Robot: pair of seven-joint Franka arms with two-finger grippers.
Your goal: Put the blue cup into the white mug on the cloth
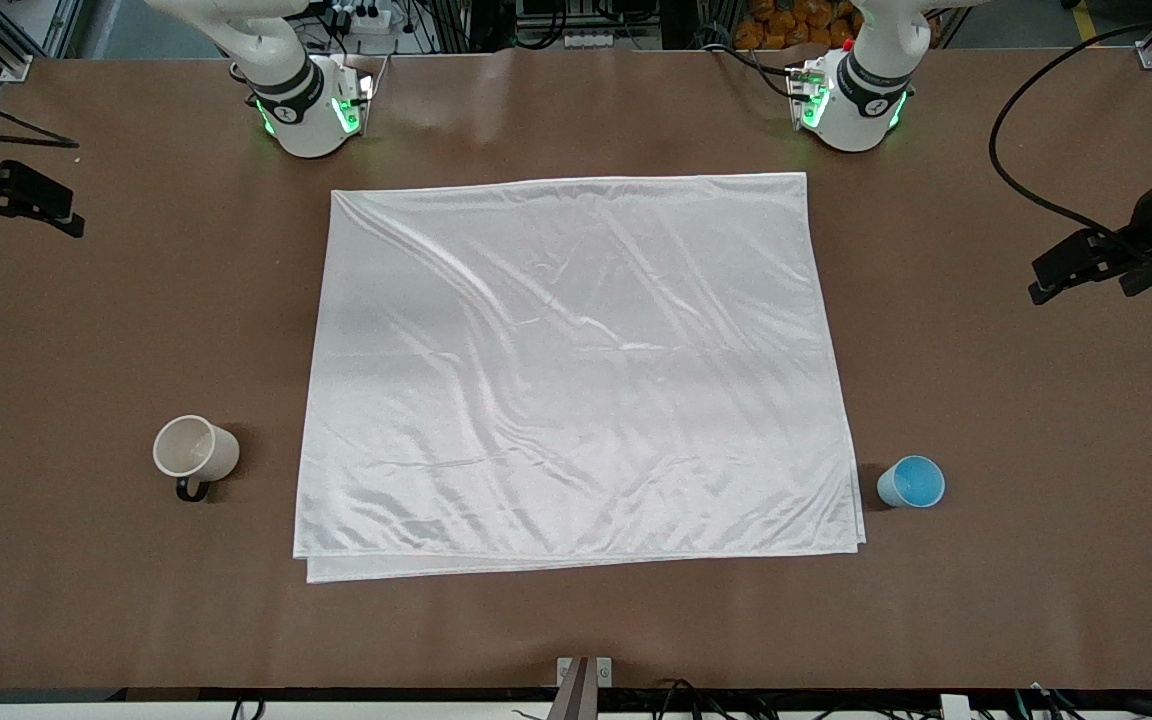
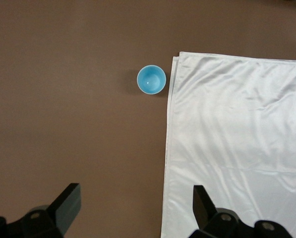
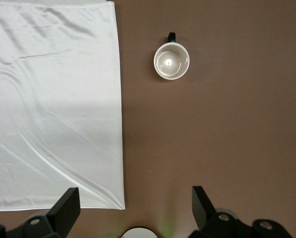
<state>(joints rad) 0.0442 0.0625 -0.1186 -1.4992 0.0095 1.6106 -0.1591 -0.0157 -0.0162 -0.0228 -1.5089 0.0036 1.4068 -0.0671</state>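
While both arms wait high at the table's ends, nothing of the task is started. Going left to right across the front view:

Right gripper hangs over the bare table at the right arm's end. Fingers spread as wide as they go, holding nothing, touching nothing.

White mug stands upright on the brown table, off the cloth, toward the right arm's end. Black loop handle points toward the front camera. Looks ceramic: stiff, some weight, glazed so likely slick, would chip if knocked. I'd pinch the wall across the rim, away from the handle, or take the handle.

Cloth lies flat mid-table, shiny, wrinkled, doubled edge nearest the front camera. Soft and slippery by the look of it; a mug dragged over it would likely bunch it, so lift and set down.

Blue cup stands upright on the table just beside the cloth's edge, toward the left arm's end, not on it. No handle, looks light and thin-walled, easy to tip. Grip one wall over the rim, or span the whole body. It's slightly narrower than the mug, so it should drop in with little clearance.

Left gripper hangs over the bare table at the left arm's end, fully spread, empty, well apart from the cup.
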